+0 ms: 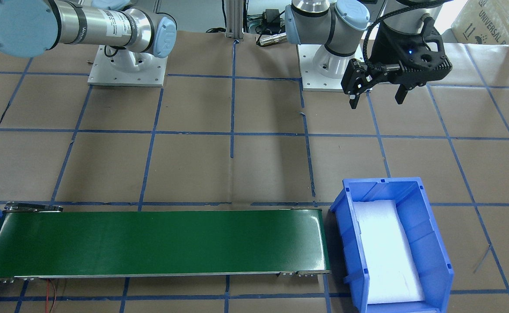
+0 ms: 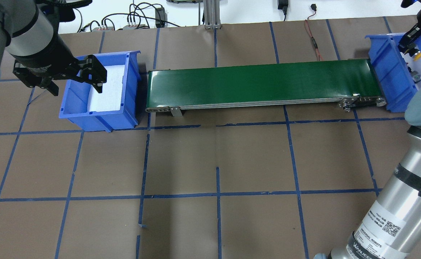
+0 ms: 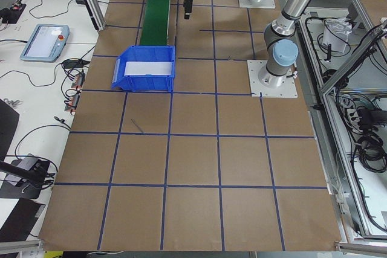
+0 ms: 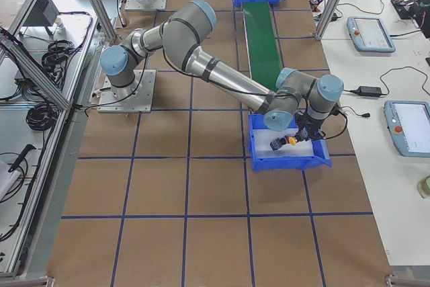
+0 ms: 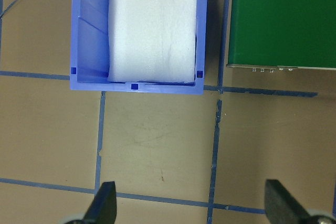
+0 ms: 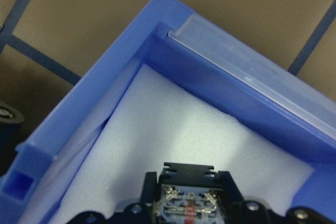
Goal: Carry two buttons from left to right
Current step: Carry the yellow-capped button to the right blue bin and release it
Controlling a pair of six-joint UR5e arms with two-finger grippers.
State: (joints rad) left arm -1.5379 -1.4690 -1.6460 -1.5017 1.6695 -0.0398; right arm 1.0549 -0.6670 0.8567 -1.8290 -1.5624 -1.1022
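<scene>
R gripper (image 2: 407, 44) clamps button (image 6: 189, 203) over blue bin (image 2: 383, 64), arm (image 4: 222, 75) stretched out; L gripper (image 1: 376, 101) wide, hovering.

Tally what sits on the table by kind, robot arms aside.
blue bins: 2
green conveyor belt: 1
white foam pads: 2
button: 1 plainly seen
total: 6
</scene>
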